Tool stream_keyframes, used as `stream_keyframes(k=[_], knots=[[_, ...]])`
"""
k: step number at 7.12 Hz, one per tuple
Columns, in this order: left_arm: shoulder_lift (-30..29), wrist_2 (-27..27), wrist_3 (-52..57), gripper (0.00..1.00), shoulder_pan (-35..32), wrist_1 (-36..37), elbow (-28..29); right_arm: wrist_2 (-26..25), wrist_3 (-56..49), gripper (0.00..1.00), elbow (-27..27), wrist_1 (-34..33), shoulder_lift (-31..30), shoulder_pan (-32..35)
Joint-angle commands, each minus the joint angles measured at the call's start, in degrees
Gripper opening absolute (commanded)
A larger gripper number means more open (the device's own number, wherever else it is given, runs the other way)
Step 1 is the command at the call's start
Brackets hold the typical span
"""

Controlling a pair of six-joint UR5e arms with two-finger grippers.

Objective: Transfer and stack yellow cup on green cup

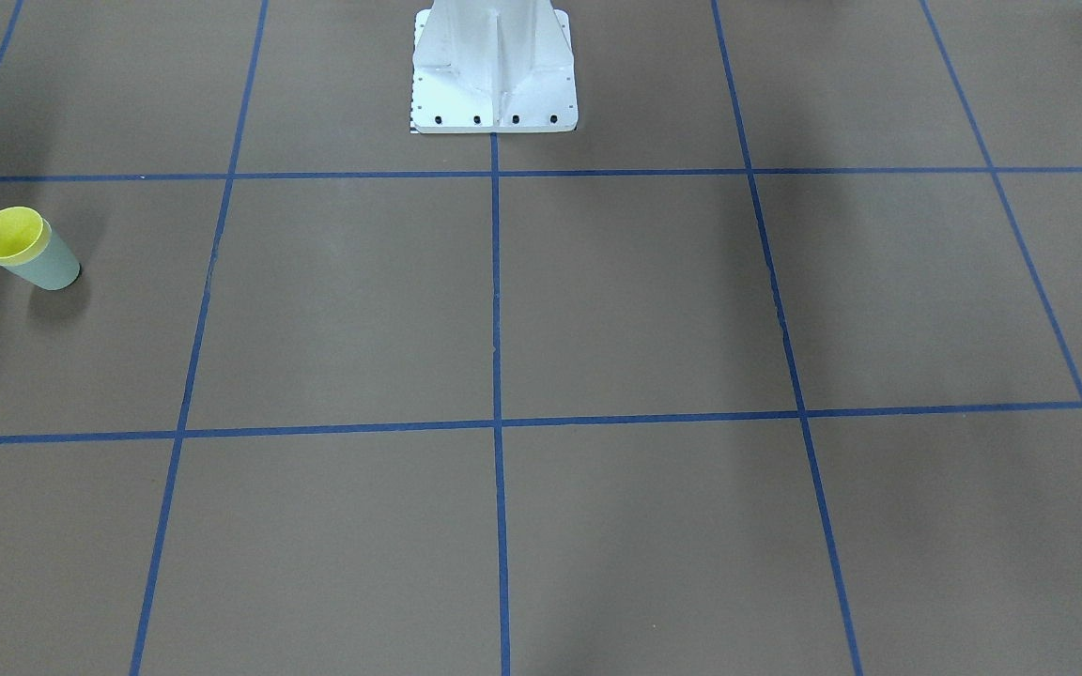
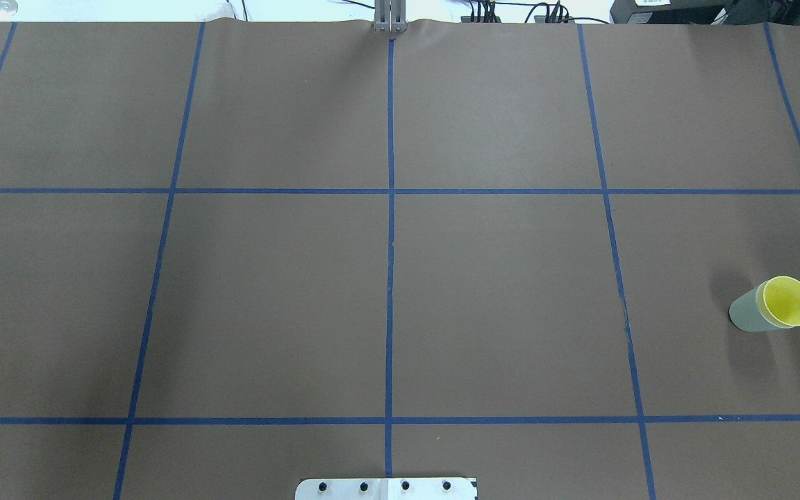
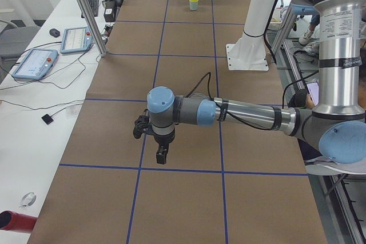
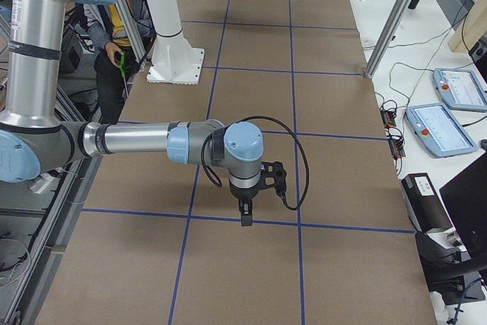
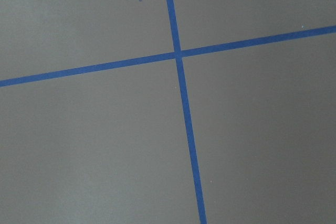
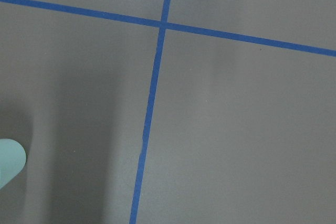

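Toward the left end of the worktop [image 2: 497, 292], the left gripper [image 3: 162, 155] hangs above a crossing of blue lines; I cannot tell whether its fingers are spread or pressed together. The right gripper [image 4: 245, 217] hangs likewise (same doubt about its fingers). Far right, well apart from both, the yellow cup [image 2: 787, 301] sits nested upright inside the green cup [image 2: 746, 316], so stacking looks done. Both seem light, thin, slick plastic; any regrasp should pinch the yellow rim wall gently.

Bright yellow cup [image 2: 789, 302], pale green cup [image 2: 744, 316], brown table [image 2: 268, 298] gridded with blue lines [image 2: 390, 278]
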Motion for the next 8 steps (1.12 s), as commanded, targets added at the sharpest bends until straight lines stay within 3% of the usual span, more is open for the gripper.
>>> stream_keyframes(k=[1, 2, 8], knots=[[0.9, -0.7, 2.1, 1.00, -1.2, 0.1, 0.4, 0.1, -0.1, 1.00, 0.0, 0.0, -0.7, 0.1], [0.8, -3.1, 1.9, 1.00, -1.2, 0.0, 0.1, 0.1, -0.1, 1.00, 0.1, 0.0, -0.7, 0.1], [0.7, -2.5, 2.4, 1.00, -1.1, -0.6, -0.6, 0.3, 0.0, 1.00, -0.1, -0.1, -0.5, 0.0]])
